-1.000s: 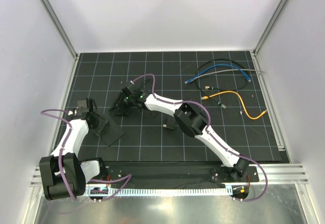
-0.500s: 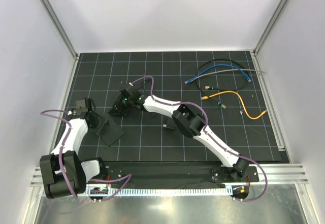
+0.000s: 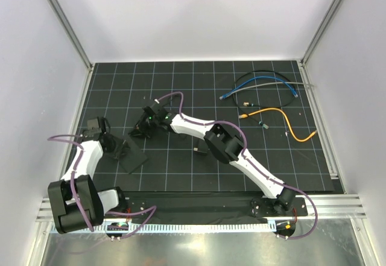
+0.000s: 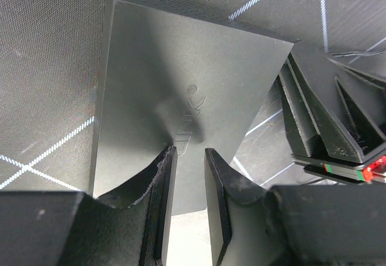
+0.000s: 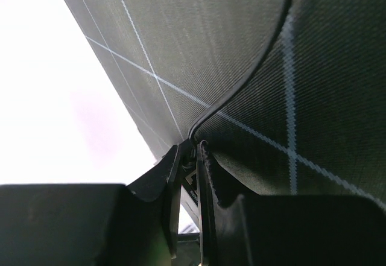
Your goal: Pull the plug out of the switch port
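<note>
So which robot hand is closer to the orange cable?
Right. The right gripper is well to the left of the orange cable, mid-table; the left gripper sits even farther left, over the switch.

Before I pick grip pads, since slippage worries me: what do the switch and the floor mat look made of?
Switch: probably moulded plastic, matte black; smooth face, embossed logo, soft sheen.
Mat: seemingly woven fabric or textured rubber, black; fine weave grain, printed white grid lines.
</note>
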Robot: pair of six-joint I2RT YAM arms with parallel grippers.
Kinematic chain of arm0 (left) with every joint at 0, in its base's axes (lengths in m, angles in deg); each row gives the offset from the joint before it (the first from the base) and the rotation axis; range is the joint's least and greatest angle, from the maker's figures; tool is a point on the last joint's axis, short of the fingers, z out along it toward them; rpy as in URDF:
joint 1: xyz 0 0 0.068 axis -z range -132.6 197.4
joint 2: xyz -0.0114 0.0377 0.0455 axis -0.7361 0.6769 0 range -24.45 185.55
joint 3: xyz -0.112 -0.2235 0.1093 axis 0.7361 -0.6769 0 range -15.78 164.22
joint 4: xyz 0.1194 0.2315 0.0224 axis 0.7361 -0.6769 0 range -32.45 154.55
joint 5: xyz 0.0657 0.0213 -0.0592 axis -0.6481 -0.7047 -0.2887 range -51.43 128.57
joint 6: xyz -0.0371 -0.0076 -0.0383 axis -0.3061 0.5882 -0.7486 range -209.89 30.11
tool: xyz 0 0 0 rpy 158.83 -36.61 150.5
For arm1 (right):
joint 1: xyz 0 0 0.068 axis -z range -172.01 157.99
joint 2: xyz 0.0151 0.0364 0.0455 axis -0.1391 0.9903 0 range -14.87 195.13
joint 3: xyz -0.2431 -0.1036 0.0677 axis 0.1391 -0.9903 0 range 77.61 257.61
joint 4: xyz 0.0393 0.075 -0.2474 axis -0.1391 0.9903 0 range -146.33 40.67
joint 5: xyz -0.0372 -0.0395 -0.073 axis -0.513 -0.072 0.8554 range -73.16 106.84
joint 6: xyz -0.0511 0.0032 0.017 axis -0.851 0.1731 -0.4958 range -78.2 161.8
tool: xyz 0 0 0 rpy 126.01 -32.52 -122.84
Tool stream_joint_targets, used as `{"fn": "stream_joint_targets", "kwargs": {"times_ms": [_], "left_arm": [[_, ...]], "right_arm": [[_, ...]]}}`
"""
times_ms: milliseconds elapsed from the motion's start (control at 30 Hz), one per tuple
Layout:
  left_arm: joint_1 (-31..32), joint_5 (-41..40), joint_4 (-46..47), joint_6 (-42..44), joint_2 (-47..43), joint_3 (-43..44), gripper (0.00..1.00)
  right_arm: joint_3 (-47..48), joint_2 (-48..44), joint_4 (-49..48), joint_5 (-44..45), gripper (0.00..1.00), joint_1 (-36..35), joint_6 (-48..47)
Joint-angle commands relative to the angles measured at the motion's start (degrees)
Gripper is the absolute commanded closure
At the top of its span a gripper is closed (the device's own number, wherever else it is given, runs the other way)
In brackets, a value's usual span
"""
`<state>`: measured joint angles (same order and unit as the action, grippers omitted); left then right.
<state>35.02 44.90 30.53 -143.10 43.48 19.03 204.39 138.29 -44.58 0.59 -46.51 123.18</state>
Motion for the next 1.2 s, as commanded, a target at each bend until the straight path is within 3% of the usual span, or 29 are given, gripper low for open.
{"fn": "stream_joint_targets", "kwargs": {"times_ms": [0, 300, 700, 1167], "left_arm": [[-1.1, -3.4, -2.5, -1.0, 1.4, -5.1, 0.69], [-1.5, -5.8, -3.2, -1.9, -1.2, -5.9, 0.69], [-1.7, -5.8, -3.2, -2.4, -1.6, -6.2, 0.69], [-1.7, -7.8, -2.8, -2.0, -1.6, -6.2, 0.69]], "right_arm": [[-2.1, -0.2, -3.1, 2.0, 0.91, 0.7, 3.5], [-10.4, -3.4, -7.0, 4.6, 0.99, 1.8, 11.3], [-22.8, -7.1, -17.9, 9.3, 0.99, 2.1, 21.2], [-24.7, -5.9, -19.6, 11.2, 0.99, 3.0, 23.3]]}}
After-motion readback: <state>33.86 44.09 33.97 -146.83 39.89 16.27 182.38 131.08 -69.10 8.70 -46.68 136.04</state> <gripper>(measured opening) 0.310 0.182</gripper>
